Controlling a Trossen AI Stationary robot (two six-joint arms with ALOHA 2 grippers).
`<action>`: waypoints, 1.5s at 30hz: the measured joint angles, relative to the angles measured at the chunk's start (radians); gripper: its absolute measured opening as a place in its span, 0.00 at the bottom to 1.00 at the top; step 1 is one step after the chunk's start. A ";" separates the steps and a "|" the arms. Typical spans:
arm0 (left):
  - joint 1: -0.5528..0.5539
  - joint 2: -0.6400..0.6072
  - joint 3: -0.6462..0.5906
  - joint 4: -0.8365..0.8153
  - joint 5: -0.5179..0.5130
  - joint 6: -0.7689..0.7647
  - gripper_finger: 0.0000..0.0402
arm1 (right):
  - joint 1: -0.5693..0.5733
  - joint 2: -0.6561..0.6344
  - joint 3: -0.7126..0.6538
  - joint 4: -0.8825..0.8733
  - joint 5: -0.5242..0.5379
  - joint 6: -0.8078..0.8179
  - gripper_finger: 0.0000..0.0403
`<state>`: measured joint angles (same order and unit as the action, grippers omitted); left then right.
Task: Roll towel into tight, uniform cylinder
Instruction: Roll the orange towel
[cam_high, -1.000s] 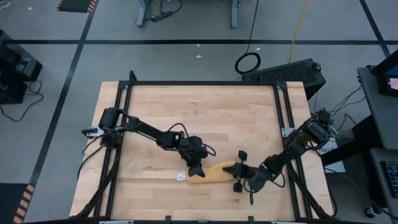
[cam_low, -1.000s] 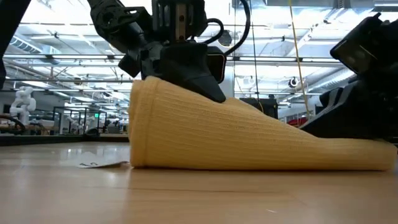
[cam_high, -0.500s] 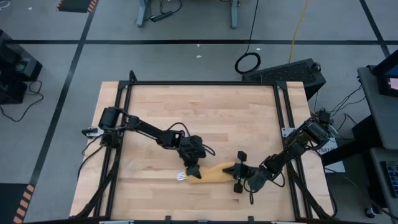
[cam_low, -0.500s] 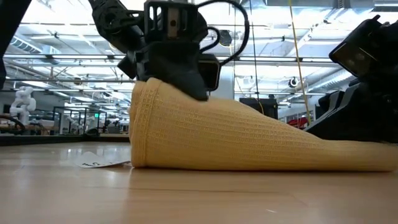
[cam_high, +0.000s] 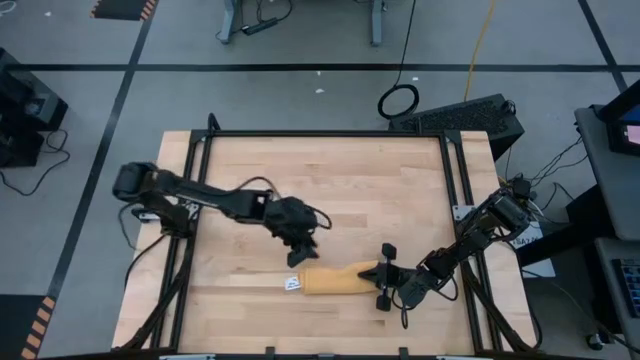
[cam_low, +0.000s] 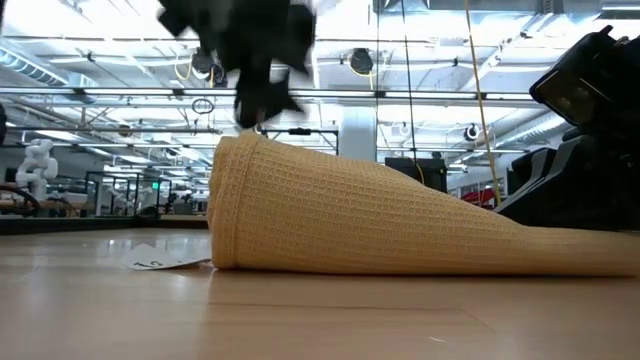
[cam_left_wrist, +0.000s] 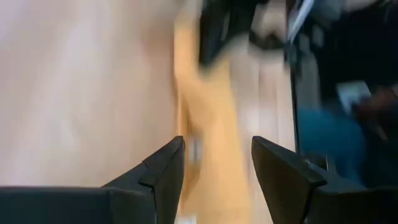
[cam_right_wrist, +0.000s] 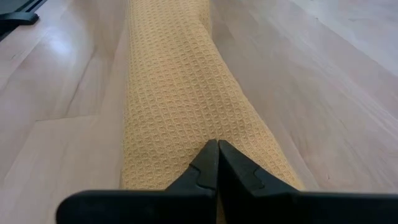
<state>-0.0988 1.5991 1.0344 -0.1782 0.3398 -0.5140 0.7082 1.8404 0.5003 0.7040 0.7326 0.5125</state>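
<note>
A: Where is the mustard-yellow waffle-weave towel (cam_high: 340, 279) found?

B: It is seen rolled up and laid on the pale wooden surface (cam_high: 330, 180), near its front edge. From the low view (cam_low: 380, 225) the roll is shown as a cone: thick at one end, tapered low toward the other. A small white label (cam_high: 291, 284) is laid flat on the wood just beside the thick end.

A: How is the right gripper (cam_high: 383, 276) placed?

B: It is set at the thin end of the roll. In its wrist view the two dark fingers (cam_right_wrist: 214, 165) are pressed together with no gap shown, their tips resting against the woven cloth (cam_right_wrist: 180, 93). Whether any cloth is pinched between them cannot be told.

A: And the left gripper (cam_high: 296, 252)?

B: It is held above the surface, just behind the thick end of the roll and clear of it. In the low view it is seen as a dark blurred shape (cam_low: 255, 50) above the towel, apart from the cloth. Its fingers (cam_left_wrist: 165, 168) are parted, and nothing is gripped between them; the yellow roll (cam_left_wrist: 208, 106) is seen blurred beyond them.
</note>
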 joint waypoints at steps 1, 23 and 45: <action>-0.025 -0.028 0.000 0.033 -0.086 0.005 0.48 | 0.000 0.000 0.000 0.000 0.000 0.001 0.00; -0.377 0.414 0.001 0.902 -0.794 0.254 0.48 | -0.002 0.000 0.000 -0.003 -0.004 -0.002 0.00; -0.423 0.525 -0.030 0.862 -0.902 0.146 0.19 | -0.002 0.000 0.000 -0.006 -0.004 -0.011 0.00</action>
<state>-0.5218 2.1241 1.0039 0.6842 -0.5621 -0.3682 0.7063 1.8404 0.5003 0.6975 0.7284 0.5011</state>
